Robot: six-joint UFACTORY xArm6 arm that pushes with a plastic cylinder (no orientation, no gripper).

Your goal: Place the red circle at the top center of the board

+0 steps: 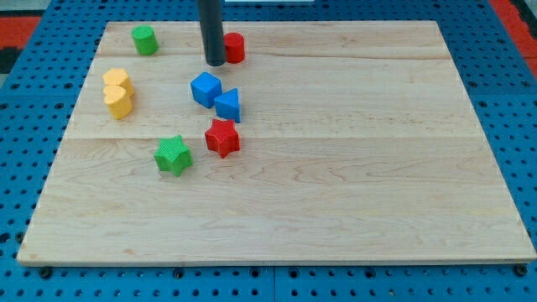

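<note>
The red circle stands near the board's top edge, left of centre. My tip is at the end of the dark rod that comes down from the view's top. It sits right against the red circle's left side and hides part of it. The wooden board fills most of the view.
A green circle stands at the top left. Two yellow blocks lie at the left. A blue cube and a blue triangle lie below my tip. A red star and a green star lie lower.
</note>
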